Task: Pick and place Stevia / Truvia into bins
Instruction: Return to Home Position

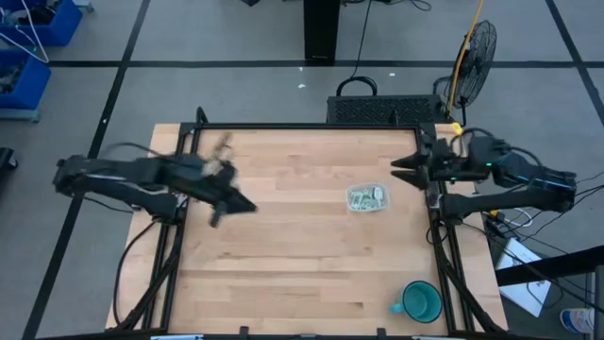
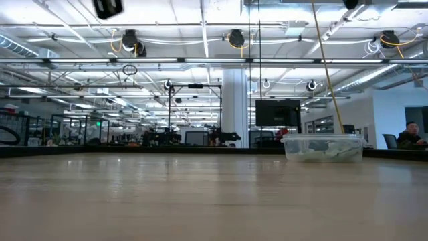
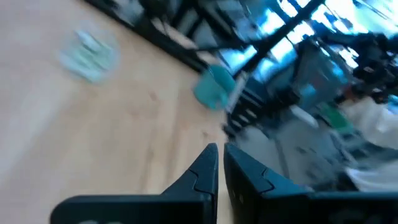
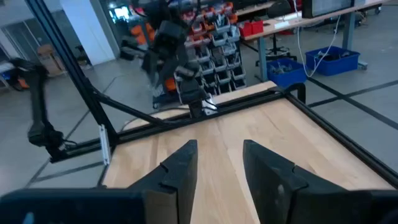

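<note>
The clear plastic tub point(image 1: 367, 198) with rounded corners stands upright and open-topped on the wooden table point(image 1: 283, 246), right of its middle and a little toward the far edge. The pale green and white sachets point(image 1: 361, 197) lie inside it in a loose, low heap. Seen from table height, the heap fills only the tub's lower part.

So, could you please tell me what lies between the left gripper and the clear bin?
Nothing: in the high view, only bare table separates the left gripper from the clear bin.
</note>
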Robot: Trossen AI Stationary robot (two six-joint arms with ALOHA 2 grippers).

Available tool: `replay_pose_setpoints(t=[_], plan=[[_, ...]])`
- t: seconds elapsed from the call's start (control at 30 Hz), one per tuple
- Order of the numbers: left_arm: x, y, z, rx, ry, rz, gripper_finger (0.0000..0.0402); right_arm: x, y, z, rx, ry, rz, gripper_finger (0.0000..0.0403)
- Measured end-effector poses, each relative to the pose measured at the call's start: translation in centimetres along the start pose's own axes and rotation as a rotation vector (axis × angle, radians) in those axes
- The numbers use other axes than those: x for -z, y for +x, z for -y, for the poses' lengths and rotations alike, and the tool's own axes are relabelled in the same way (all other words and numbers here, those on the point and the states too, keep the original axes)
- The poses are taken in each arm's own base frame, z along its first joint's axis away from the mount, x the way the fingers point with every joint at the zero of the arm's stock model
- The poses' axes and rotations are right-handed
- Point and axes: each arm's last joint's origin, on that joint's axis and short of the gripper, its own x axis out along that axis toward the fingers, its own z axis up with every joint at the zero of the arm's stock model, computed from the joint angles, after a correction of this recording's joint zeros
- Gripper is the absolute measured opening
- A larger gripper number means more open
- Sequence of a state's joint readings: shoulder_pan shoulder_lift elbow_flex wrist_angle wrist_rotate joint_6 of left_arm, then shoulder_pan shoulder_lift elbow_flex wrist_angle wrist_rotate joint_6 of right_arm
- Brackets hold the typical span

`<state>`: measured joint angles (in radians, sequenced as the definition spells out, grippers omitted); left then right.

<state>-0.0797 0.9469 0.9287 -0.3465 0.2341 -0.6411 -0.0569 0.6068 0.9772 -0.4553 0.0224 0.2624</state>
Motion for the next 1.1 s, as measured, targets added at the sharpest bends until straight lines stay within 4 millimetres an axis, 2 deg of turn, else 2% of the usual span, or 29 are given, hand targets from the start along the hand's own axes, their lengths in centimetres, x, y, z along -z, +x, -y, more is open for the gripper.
replay_pose_setpoints(t=[0.1,0.2,0.33,0.47,0.6,0.7,0.9,1.1], plan=[[0.8,-4.5,0.7,-0.077,0.051,0.100,0.0031,0.1,-1.3,0.0,-0.006,0.012,0.013,0.0116],[1.7,-8.2,1.1,-0.127,0.134,0.201,0.0031,1.7,-1.3,0.5,0.017,-0.019,-0.046,0.0110],[2.6,-11.0,1.1,-0.145,0.268,0.308,0.0031,4.4,-0.2,1.3,0.062,-0.047,-0.123,0.0104],[3.3,-12.6,0.5,-0.188,0.306,0.389,0.0031,7.1,1.4,1.9,0.071,-0.006,-0.160,0.0101],[4.1,-12.9,-0.2,-0.211,0.327,0.405,0.0031,9.6,2.8,2.6,0.076,0.069,-0.152,0.0100],[4.8,-12.6,-0.8,-0.222,0.339,0.397,0.0031,10.7,3.7,2.9,0.062,0.064,-0.076,0.0100],[6.6,-10.6,-2.7,-0.255,0.287,0.405,0.0031,11.5,4.2,3.2,0.045,0.009,0.100,0.0100],[8.2,-8.0,-4.4,-0.213,0.283,0.447,0.0031,12.9,3.6,3.5,0.023,0.021,0.120,0.0098]])
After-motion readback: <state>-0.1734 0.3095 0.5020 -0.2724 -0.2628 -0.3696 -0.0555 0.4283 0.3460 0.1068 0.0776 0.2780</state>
